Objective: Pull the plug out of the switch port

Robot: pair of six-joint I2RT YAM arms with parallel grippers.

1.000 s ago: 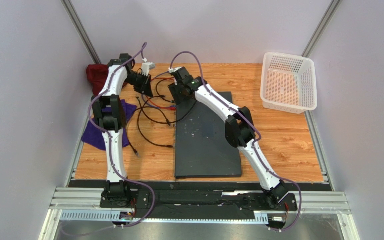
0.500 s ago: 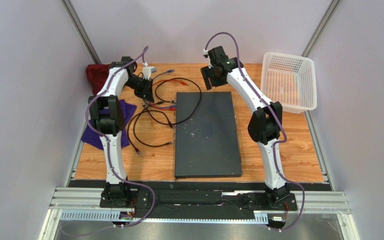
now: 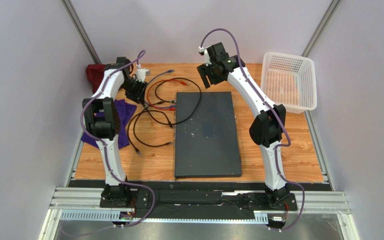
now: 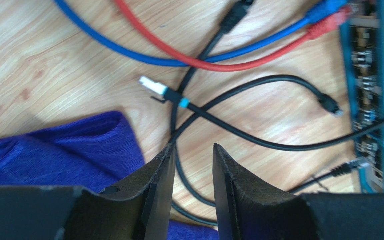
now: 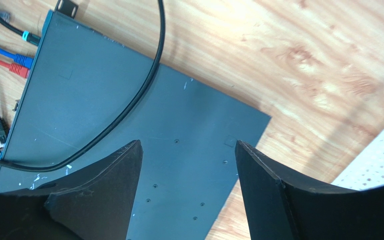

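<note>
- Left wrist view: my left gripper [image 4: 192, 150] has its fingers only a narrow gap apart, and I see nothing clamped between them.
- A black cable [image 4: 175, 150] runs along the wood under that gap. The pads do not touch it.
- Just left of the fingers lies a purple cloth [image 4: 54, 145], its edge reaching under the left finger.
- Past the tips, a loose plug with a pale tip and a cyan band [image 4: 159, 90] lies on the wood, crossing the black loops.
- Further right is the switch [image 4: 379, 100], with its port face turned towards this gripper.
- A blue plug [image 4: 324, 9] and a red plug [image 4: 329, 27] sit side by side at that face, and their leads cross on the table.
- A small black plug [image 4: 329, 104] lies free just short of the ports.
- My right gripper [image 5: 188, 147] is spread wide and holds nothing. The switch's scuffed grey top shows between its fingers.
- A second black cable [image 5: 146, 90] is draped across that top.
- From above, the switch lies flat in the middle of the wooden table [image 3: 279, 145], long side running near to far.
- The plugged leads enter at the far end of its left side.
- A white mesh basket [image 3: 288, 82] stands at the far right corner, well apart from the switch.
- A dark red cloth [image 3: 95, 75] lies at the far left.
</note>
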